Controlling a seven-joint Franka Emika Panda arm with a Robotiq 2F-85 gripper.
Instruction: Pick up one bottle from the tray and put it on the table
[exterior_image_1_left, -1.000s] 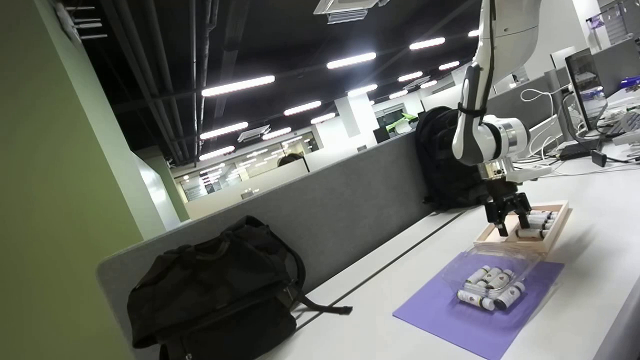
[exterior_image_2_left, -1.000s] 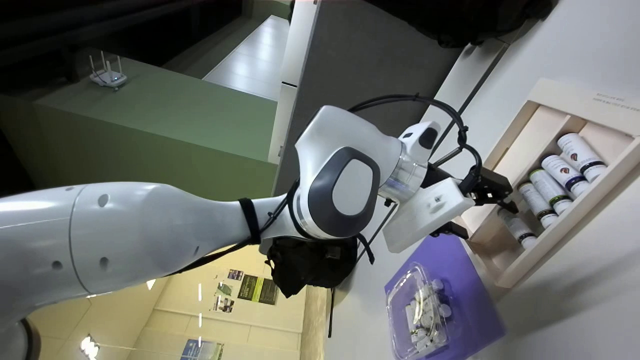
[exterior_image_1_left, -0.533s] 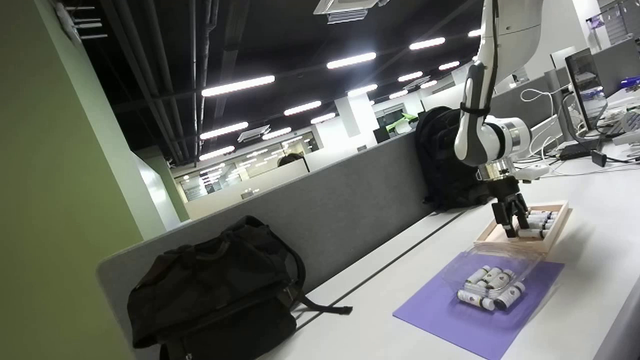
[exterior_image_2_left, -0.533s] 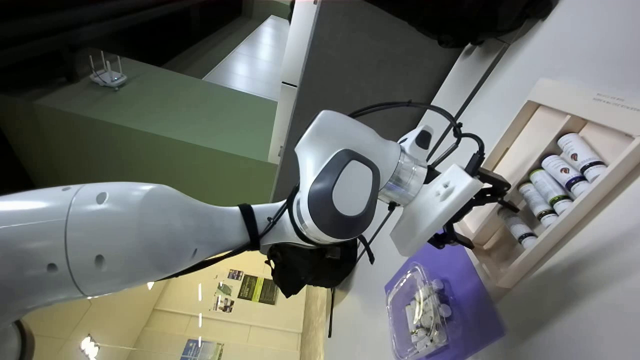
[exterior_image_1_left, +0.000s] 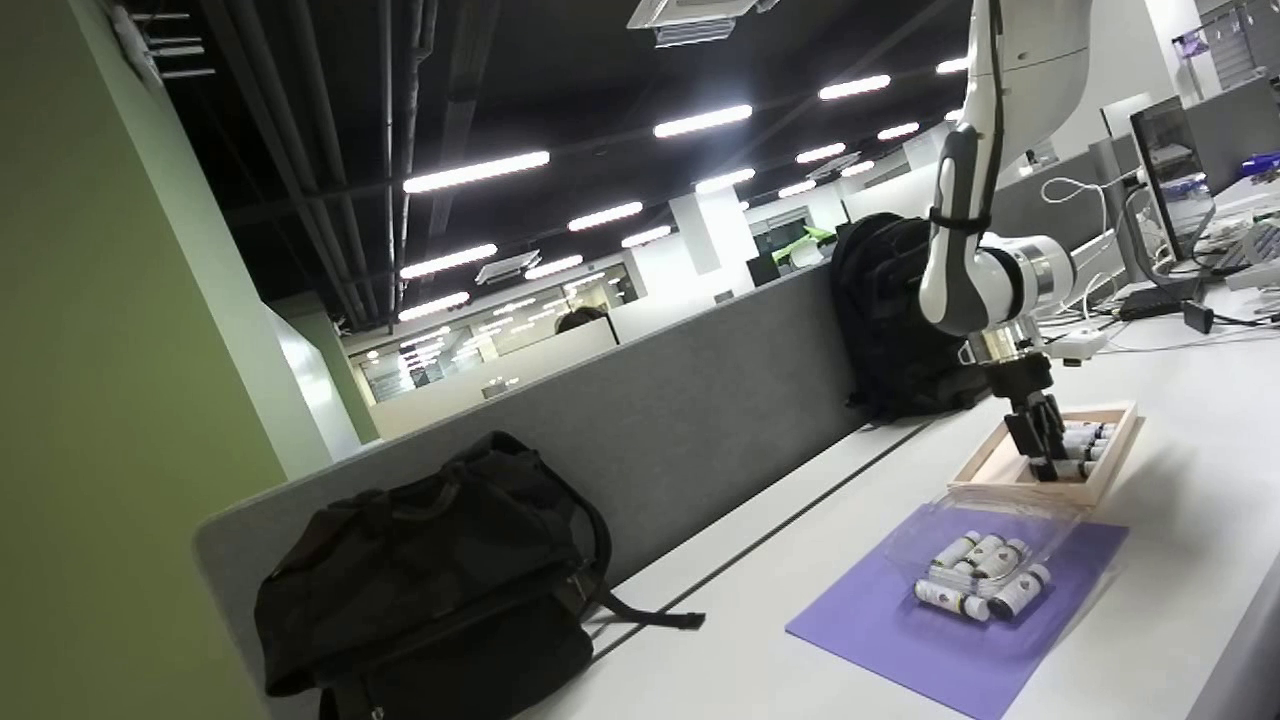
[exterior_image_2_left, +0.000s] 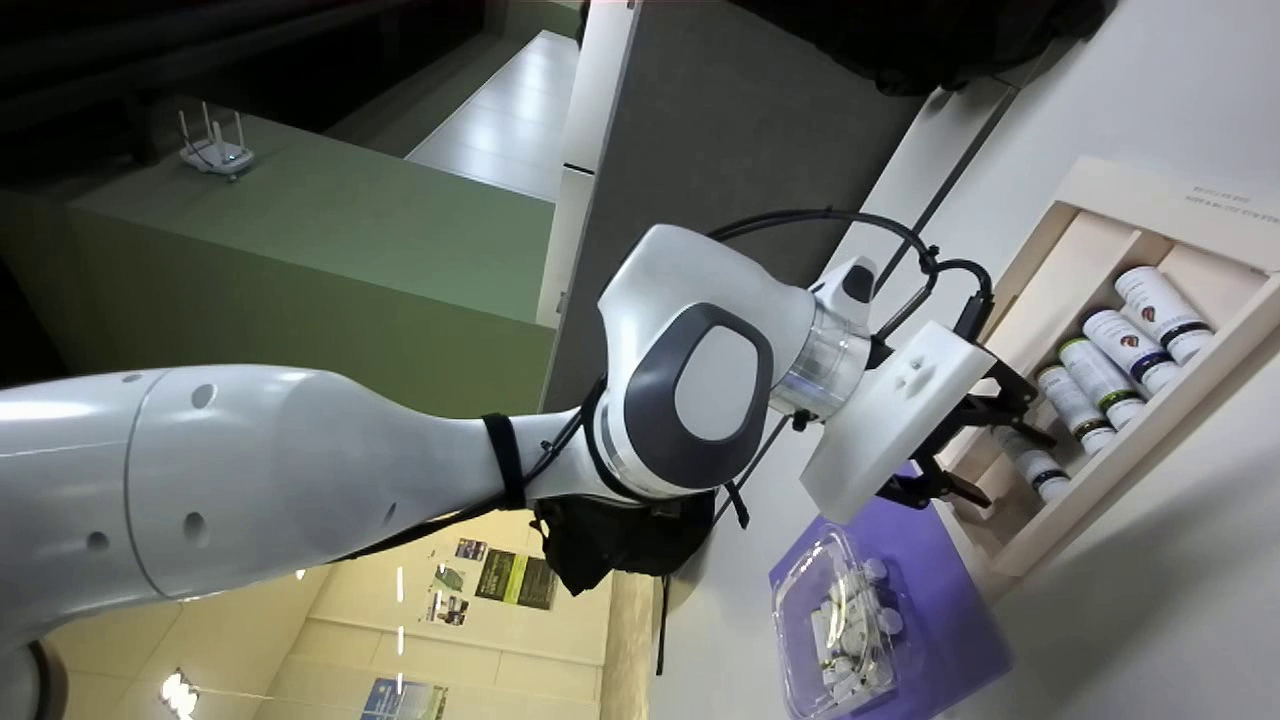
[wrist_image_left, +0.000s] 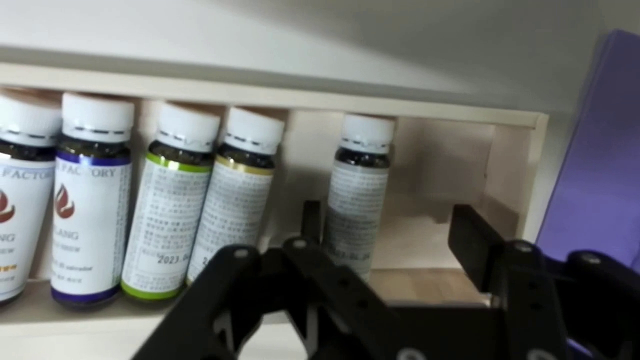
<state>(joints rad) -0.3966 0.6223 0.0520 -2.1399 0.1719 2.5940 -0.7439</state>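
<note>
The light wood tray (wrist_image_left: 425, 107) holds several white-capped bottles lying in a row; it also shows in both exterior views (exterior_image_1_left: 1075, 492) (exterior_image_2_left: 1160, 430). The end bottle (wrist_image_left: 357, 200), with a grey band under its cap, lies apart from the others; it also shows in an exterior view (exterior_image_2_left: 1032, 468). My gripper (wrist_image_left: 387, 220) is open over it. The left finger is in the gap between this bottle and the gold-banded bottle (wrist_image_left: 235, 200). The right finger is well clear on the far side. The bottle's lower end is hidden behind the gripper. The table (exterior_image_1_left: 700, 670) is pale grey-white.
A purple mat (exterior_image_1_left: 870, 620) lies beside the tray with a clear plastic container (exterior_image_2_left: 790, 640) of bottles on it. A black backpack (exterior_image_1_left: 430, 580) and another backpack (exterior_image_1_left: 885, 330) stand against the grey partition (exterior_image_1_left: 700, 420).
My gripper has moved down and toward the end bottle in the tray, and its fingers have turned. The bottles and tray have not moved.
</note>
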